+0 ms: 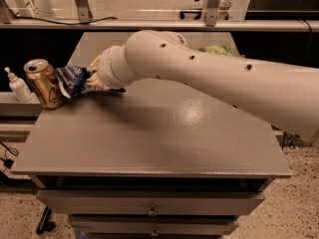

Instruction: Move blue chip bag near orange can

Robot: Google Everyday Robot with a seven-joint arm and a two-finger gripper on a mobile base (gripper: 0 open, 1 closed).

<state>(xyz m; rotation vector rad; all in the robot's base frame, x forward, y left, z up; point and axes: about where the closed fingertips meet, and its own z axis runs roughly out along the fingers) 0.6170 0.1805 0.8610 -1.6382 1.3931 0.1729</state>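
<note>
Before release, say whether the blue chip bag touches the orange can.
Cannot tell: camera view shows the blue chip bag, in the gripper beside the orange can, overlapping its side; depth unclear.

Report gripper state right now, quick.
Gripper: opening around the blue chip bag, at the table's back-left, right beside the orange can.

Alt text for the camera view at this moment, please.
The gripper of a white arm reaching in from the right releases the blue chip bag close beside the orange can at the far left of the grey table. A white pump bottle stands beyond the can.
</note>
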